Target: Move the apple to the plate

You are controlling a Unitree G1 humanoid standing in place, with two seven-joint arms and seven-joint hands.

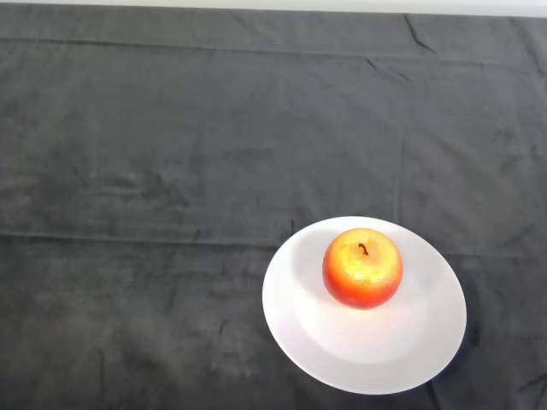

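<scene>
Head view shows the apple (362,268) upright on the white plate (342,359), seemingly delivered; the hand's state cannot be told.

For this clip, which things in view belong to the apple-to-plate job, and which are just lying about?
Part of the job:
- apple, upright, already on the plate
- white plate

Just there:
- dark cloth covering the table; nothing else lies on it
</scene>
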